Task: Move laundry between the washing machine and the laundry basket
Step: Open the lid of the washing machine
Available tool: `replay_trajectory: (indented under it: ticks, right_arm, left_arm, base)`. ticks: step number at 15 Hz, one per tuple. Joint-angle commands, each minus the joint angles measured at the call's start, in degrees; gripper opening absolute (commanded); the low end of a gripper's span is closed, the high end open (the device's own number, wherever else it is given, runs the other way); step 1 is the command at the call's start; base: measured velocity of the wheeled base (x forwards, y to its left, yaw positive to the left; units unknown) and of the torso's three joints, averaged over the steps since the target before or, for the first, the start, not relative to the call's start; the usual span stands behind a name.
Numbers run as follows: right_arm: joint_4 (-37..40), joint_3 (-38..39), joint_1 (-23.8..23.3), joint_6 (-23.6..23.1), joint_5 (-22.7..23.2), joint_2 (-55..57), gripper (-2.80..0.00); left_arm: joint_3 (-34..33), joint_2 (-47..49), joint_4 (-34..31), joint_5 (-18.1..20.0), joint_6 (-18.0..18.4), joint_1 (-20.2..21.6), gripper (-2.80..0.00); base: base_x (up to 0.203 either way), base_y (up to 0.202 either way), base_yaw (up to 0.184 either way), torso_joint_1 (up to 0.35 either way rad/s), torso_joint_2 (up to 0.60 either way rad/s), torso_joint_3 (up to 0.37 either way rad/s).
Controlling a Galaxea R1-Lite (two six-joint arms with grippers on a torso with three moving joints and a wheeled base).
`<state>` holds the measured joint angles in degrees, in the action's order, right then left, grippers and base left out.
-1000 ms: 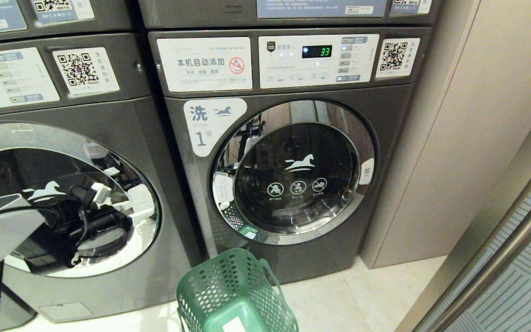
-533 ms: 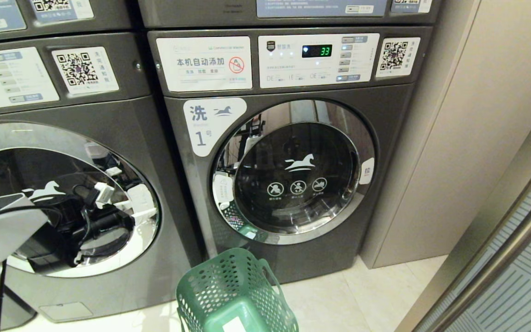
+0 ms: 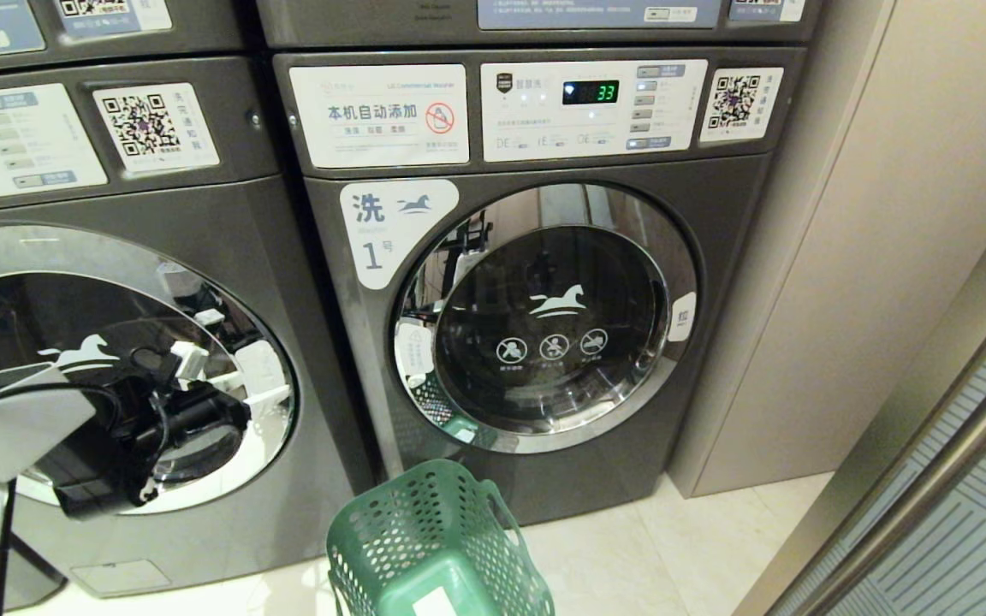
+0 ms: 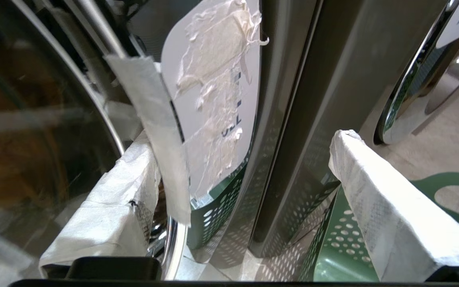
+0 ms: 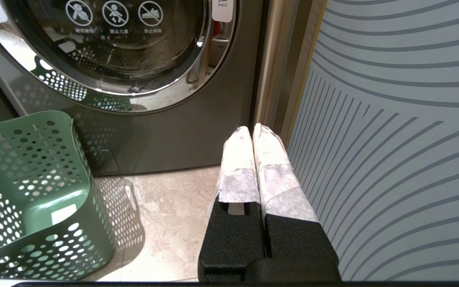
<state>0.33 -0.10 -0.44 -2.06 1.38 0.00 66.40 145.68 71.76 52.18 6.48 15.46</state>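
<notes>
The left gripper (image 4: 245,187) is spread wide and empty, the door sticker (image 4: 213,99) between its fingers. The right gripper (image 5: 253,135) is closed, empty, beside the basket (image 5: 26,191).

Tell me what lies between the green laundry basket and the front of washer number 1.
Only a bare strip of pale floor tile separates the laundry basket from washer number 1. The right wrist view shows it best.

Shut washer door (image 3: 549,321) blocking drum.
</notes>
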Motion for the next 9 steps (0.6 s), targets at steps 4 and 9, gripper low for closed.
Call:
replay_trajectory:
  ticks: [4, 9]
  right_arm:
    - [0.02, 0.01, 0.0, 0.03, 0.03, 0.09, -2.8]
    - [0.02, 0.01, 0.0, -0.05, 0.03, 0.09, -2.8]
  left_arm:
    - [-4.57, -0.18, 9.97, 0.91, -5.76, -3.28, 0.0]
    - [-4.96, 0.65, 10.16, 1.0, -5.96, -4.3, 0.0]
  base:
    - [0.0, 0.0, 0.0, 0.0, 0.0, 0.0]
    - [0.0, 0.0, 0.0, 0.0, 0.0, 0.0]
